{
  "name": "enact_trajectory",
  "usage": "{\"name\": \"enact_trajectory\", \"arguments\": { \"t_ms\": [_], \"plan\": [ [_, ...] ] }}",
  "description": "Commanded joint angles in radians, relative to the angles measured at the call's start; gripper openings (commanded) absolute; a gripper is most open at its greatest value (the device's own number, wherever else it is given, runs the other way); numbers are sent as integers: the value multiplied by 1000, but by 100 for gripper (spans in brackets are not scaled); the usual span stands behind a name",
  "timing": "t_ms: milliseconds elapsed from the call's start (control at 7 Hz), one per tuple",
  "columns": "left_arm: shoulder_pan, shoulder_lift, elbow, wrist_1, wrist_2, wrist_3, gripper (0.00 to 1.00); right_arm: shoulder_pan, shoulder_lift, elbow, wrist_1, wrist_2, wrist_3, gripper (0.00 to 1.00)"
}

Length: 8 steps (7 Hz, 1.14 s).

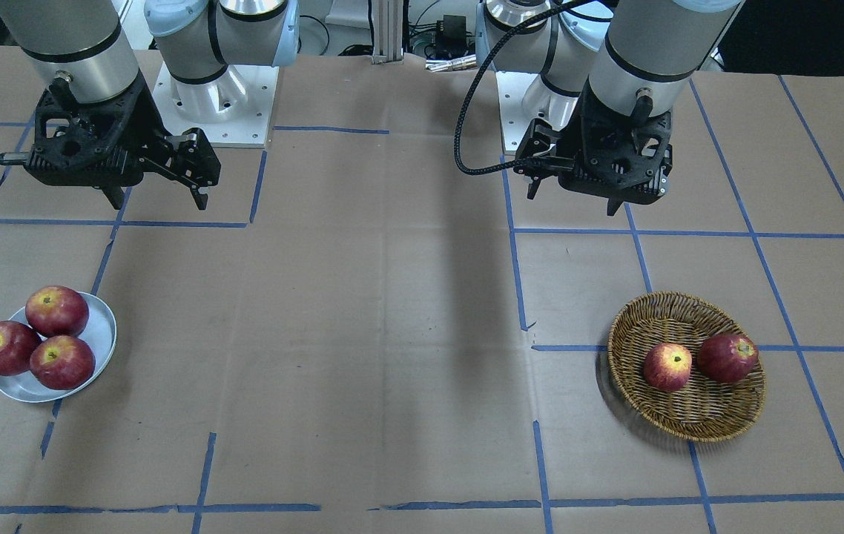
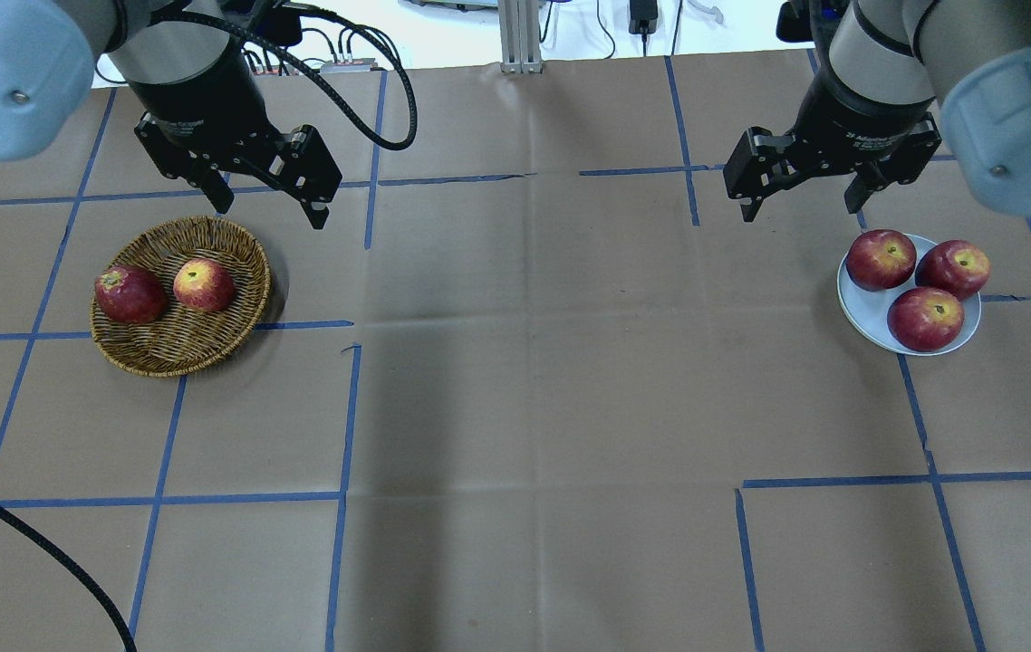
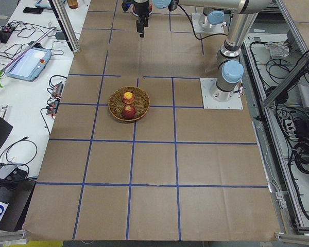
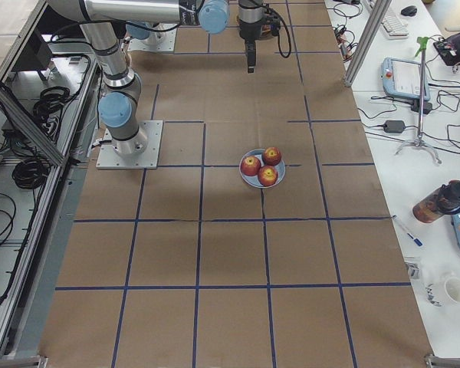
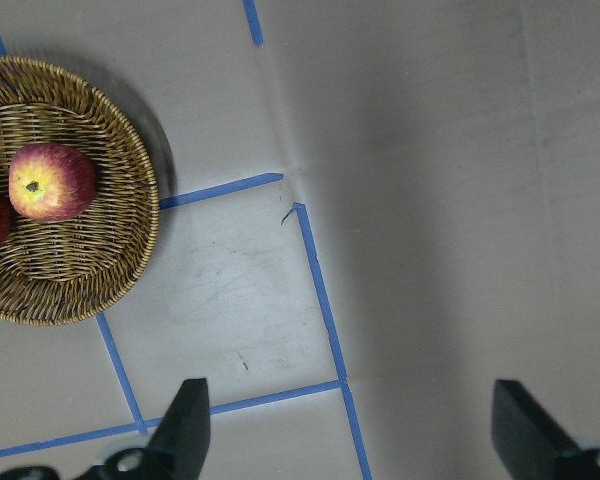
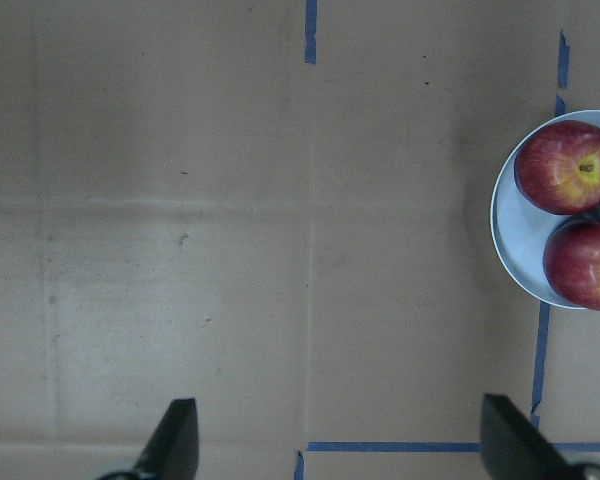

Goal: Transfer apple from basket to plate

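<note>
The paler apple (image 1: 667,366) (image 2: 204,284) (image 5: 51,181) lies in the brown wicker basket (image 1: 689,426) (image 2: 180,353) (image 5: 80,290), next to a dark red apple (image 1: 727,357) (image 2: 129,294). My left gripper (image 1: 572,202) (image 2: 271,213) (image 5: 350,430) is open and empty, raised above the table just behind the basket. The pale plate (image 1: 99,326) (image 2: 869,312) (image 6: 515,240) holds three deep-red apples (image 2: 925,319). My right gripper (image 1: 159,202) (image 2: 801,210) (image 6: 342,445) is open and empty, raised behind the plate.
Brown paper with blue tape lines (image 2: 343,407) covers the table. Both arm bases (image 1: 211,96) stand at the robot's edge. A black cable (image 2: 44,543) crosses the near left corner in the overhead view. Basket and plate sit far apart.
</note>
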Motion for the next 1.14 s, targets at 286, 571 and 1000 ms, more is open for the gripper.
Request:
{"name": "enact_trajectory", "arguments": {
  "t_ms": [286, 571, 1000],
  "plan": [
    [0, 1, -1, 1, 1, 0, 99, 0, -2, 0, 1, 0, 0, 100],
    [-1, 2, 1, 1, 1, -6, 99, 0, 1, 0, 4, 0, 0, 100],
    [5, -13, 1, -1, 5, -2, 99, 0, -1, 0, 6, 0, 0, 100]
  ]
}}
